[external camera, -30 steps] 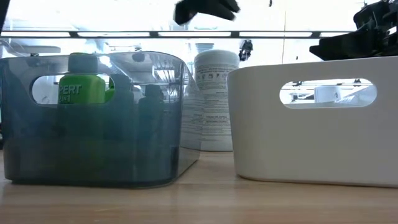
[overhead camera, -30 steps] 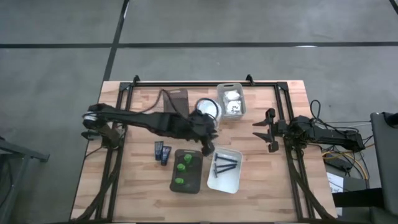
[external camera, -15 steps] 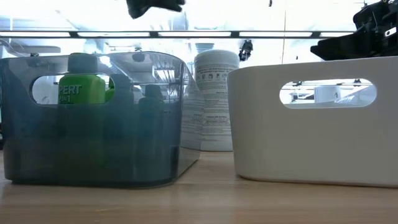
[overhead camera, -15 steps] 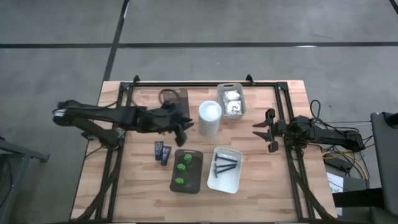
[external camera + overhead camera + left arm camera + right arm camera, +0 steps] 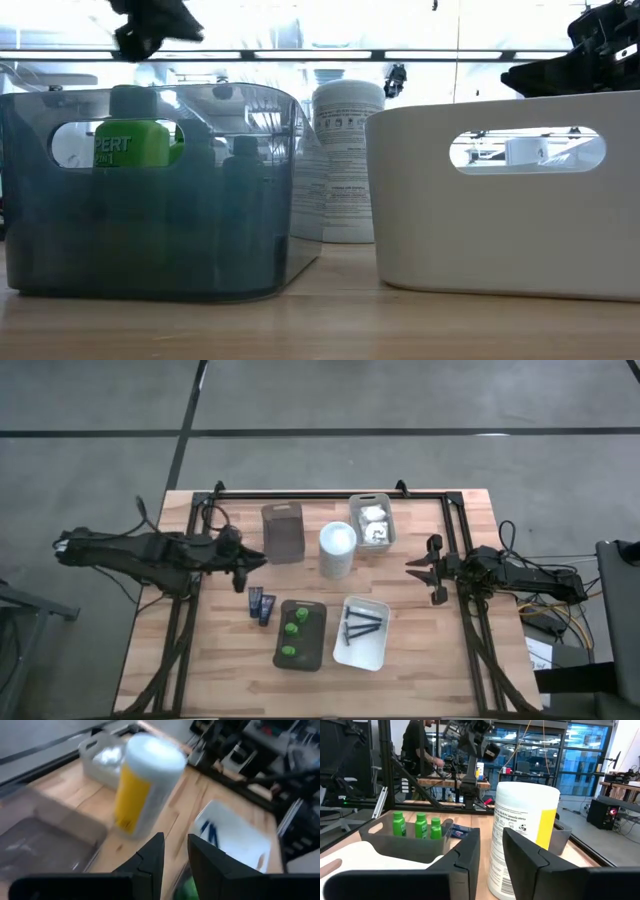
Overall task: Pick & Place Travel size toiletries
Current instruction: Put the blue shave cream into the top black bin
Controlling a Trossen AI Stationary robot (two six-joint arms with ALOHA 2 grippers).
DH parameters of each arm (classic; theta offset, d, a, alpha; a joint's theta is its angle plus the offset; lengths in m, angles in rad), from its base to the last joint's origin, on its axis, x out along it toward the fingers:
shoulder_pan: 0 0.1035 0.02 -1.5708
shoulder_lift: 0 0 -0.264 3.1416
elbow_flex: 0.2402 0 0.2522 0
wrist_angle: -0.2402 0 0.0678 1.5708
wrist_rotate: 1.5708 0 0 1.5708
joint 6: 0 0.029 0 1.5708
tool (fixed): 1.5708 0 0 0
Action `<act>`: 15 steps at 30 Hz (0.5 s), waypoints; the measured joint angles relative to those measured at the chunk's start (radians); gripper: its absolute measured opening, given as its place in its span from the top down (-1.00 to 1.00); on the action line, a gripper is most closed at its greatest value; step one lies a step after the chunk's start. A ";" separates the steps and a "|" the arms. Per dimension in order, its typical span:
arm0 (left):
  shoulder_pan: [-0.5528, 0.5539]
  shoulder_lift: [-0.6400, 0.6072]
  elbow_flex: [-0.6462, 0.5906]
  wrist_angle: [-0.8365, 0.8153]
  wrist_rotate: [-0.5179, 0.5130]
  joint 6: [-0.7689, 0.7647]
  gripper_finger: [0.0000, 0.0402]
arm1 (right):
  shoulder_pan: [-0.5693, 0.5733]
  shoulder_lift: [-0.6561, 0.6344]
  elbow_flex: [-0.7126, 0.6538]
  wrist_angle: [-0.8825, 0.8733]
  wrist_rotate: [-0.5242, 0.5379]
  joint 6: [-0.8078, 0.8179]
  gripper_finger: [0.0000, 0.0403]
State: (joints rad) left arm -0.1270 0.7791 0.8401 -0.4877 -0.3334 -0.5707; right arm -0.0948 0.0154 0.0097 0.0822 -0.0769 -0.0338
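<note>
Pulled back from the middle of the frame, the left arm now stretches along the left side of the high view, its left claw (image 5: 243, 563) at the left rail of the pale wooden worktop (image 5: 420, 660); a second ago it was over the tall white cylinder with the yellow label (image 5: 337, 549). The right arm has not shifted, its right claw (image 5: 424, 569) hovering at the right of the frame near the right rail.

Judged from this, a drop has just ended and the left arm is between picks. Three trays look filled: the dark grey tray (image 5: 300, 634) at lower centre holds the three bright green bottles (image 5: 292, 629), the white tray (image 5: 362, 633) to its right holds the three slim dark razors (image 5: 360, 621), and the clear tray (image 5: 372, 520) at upper centre holds the white clear-wrapped packets (image 5: 373, 525). A smoky clear tray (image 5: 283, 532) at upper centre-left seems empty.

What remains loose are the two dark navy tubes (image 5: 261, 603), lying side by side on the bare wood, just below and slightly right of the left claw, touching neither it nor any tray. That claw's two fingers stand a narrow gap apart with nothing between them. The right claw's fingers also show a small gap and hold nothing; it is well apart from the tubes.

The next move probably calls for the left claw to spread wider, drop over one tube and close across its narrow body.
</note>
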 joint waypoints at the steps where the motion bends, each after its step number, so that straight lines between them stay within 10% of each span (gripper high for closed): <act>1: 0.000 -0.025 -0.015 -0.027 0.001 0.000 0.55 | 0.000 0.000 0.000 0.000 0.000 0.000 0.62; 10: 0.000 -0.137 -0.133 -0.142 0.139 0.056 0.55 | 0.000 0.000 0.000 0.000 0.000 0.000 0.73; 15: 0.003 -0.097 -0.195 -0.225 0.213 -0.177 0.55 | 0.000 0.000 0.000 0.000 0.000 0.000 0.76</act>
State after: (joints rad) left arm -0.1244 0.6819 0.6455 -0.7126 -0.1205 -0.7474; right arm -0.0948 0.0154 0.0097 0.0822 -0.0769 -0.0338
